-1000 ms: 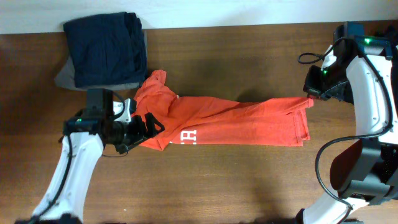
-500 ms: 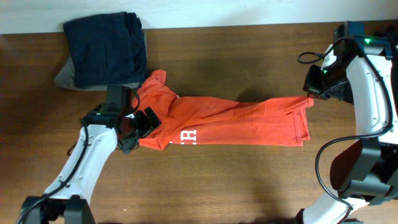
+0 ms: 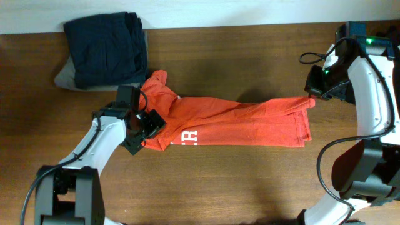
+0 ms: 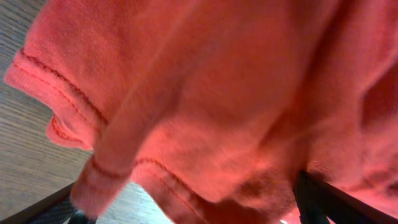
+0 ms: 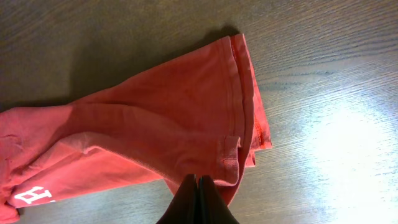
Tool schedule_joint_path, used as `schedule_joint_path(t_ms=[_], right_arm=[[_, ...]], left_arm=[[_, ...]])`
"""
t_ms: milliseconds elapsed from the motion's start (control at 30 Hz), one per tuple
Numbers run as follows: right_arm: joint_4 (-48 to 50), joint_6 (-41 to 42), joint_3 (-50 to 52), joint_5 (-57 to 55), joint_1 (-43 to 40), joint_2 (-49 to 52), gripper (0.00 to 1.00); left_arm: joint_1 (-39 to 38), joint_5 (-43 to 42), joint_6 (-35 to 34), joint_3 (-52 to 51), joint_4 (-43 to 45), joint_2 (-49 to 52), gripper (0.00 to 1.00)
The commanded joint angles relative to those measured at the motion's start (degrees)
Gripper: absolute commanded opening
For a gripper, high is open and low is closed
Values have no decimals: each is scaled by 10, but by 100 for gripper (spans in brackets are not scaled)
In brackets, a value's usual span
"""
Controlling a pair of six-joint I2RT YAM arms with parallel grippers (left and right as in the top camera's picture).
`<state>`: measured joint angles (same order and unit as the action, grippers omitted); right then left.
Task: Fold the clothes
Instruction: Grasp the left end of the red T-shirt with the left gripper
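On table (image 3: 250, 181), T-shirt (image 3: 237, 122): right pincer (image 3: 312, 99) clamps hem, left pincer (image 3: 152, 125) gapes over fabric.

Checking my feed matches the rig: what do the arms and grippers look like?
The left arm and right arm have white shells, black joints and looping black cables. Green lights glow on the right arm. The left gripper and right gripper are black.
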<state>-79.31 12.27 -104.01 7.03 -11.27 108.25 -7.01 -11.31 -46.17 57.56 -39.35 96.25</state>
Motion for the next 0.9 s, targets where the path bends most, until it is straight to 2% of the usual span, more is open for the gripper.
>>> schedule_joint_path(t_ms=[0, 467, 567, 667, 867], right_arm=[[0, 4, -1, 3, -3, -10, 4], [4, 2, -1, 3, -3, -10, 4], [4, 2, -1, 3, -3, -10, 4], [4, 2, -1, 3, -3, -10, 4], [4, 2, -1, 3, -3, -10, 4]], left_arm=[[-1, 8, -5, 5, 4, 15, 95], [-1, 7, 6, 5, -2, -14, 89], [-1, 6, 6, 5, -1, -19, 78], [-1, 6, 6, 5, -1, -19, 73], [-1, 7, 6, 5, 1, -19, 56]])
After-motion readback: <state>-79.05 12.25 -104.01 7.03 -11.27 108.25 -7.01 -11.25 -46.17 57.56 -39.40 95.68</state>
